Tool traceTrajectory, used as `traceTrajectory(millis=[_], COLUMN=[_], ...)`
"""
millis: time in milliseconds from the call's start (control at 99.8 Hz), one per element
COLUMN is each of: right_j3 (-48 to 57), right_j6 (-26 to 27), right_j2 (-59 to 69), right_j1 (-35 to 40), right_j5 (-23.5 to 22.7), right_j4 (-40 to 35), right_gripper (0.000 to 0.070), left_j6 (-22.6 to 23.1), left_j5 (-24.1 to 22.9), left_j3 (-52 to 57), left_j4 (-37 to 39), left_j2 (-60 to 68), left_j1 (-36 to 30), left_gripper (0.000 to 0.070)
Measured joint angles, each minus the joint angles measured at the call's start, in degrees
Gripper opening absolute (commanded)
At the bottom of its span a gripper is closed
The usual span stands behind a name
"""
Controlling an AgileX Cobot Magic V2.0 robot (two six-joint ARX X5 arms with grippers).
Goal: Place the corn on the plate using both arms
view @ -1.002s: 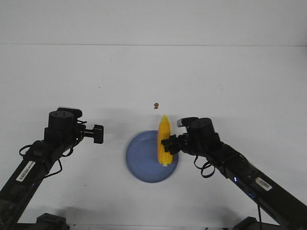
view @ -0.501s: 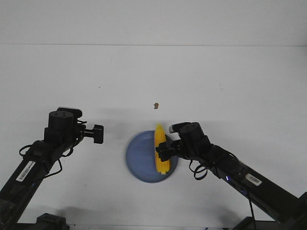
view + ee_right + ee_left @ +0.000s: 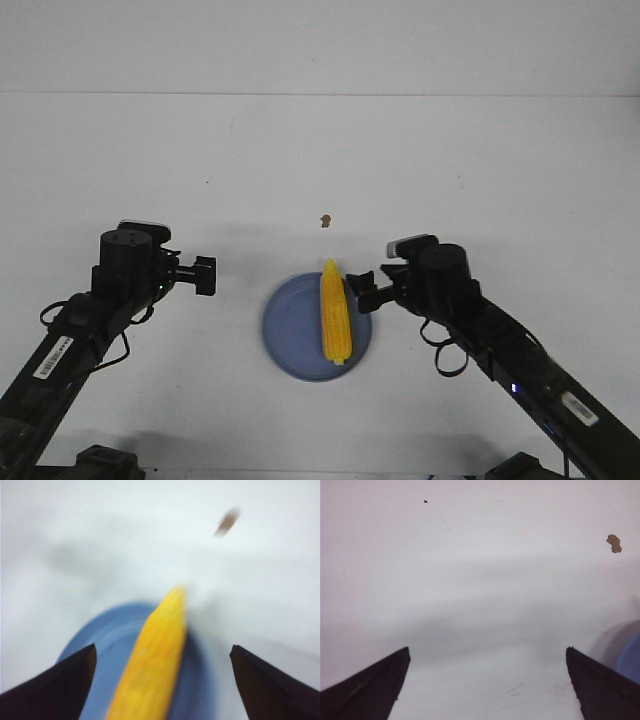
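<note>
The yellow corn [image 3: 335, 312] lies lengthwise on the right half of the blue plate [image 3: 290, 325], pointed end toward the far side. My right gripper [image 3: 361, 291] hovers just right of the plate's rim. It is open. In the right wrist view the corn [image 3: 150, 670] and plate [image 3: 107, 640] show between the spread fingers of the right gripper [image 3: 162, 646], untouched. My left gripper [image 3: 205, 276] hangs left of the plate, apart from it. In the left wrist view the left gripper [image 3: 487, 648] is open over bare table, with the plate's edge [image 3: 632, 657] at one side.
A tiny brown speck [image 3: 324, 220] lies on the white table beyond the plate, also seen as the speck [image 3: 614, 543] and the blurred speck [image 3: 227, 521]. The white tabletop [image 3: 480, 170] stretches to a far edge at the wall.
The right gripper lowered the corn onto the plate, opened and drew back to the right. The corn now rests flat on the plate. The left arm has barely moved.
</note>
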Motion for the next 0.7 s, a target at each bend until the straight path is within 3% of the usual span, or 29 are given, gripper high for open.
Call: traceTrajectory(millis=[250,451,701], right_j3=[0.0,-2.45,-12.96], right_j6=[-10.01,-14.99,-15.28], right_j2=[-15.04,-25.59,-38.62], right_j1=[-11.28,-17.14,-18.36], right_j5=[11.32,12.28,12.79], right_j4=[-8.85,-11.65,-11.96], right_gripper=[0.0565,0.0565,0.0564], left_j6=[-0.02,0.04,1.92], left_j5=[-0.04,-0.04,-0.04], left_j3=[0.0,-0.13,-8.57], left_j4=[0.74,0.85,3.67], left_j2=[-4.02,-10.38,-22.75], left_j1=[3.04,4.85,4.85], left_gripper=[0.0621,0.0622,0.062])
